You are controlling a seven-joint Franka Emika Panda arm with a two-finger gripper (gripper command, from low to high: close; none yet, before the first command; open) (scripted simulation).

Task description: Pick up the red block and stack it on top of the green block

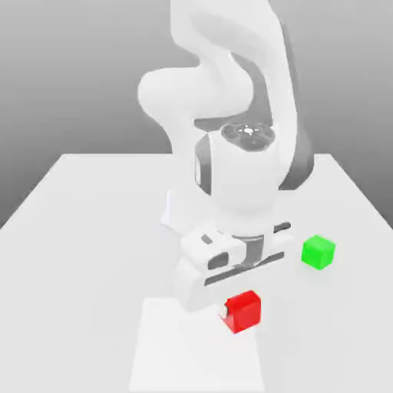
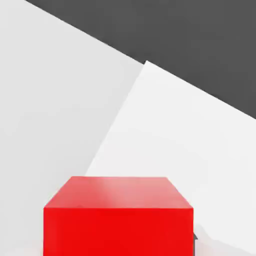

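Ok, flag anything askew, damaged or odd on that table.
Nothing stands out. The red block sits flat at the hand, the green block sits flat, apart, toward the exterior view's right, both intact.

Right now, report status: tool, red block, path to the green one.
Tool shut on red block, low at the table. Green block sits apart toward the exterior view's right, top bare. Nothing between them.
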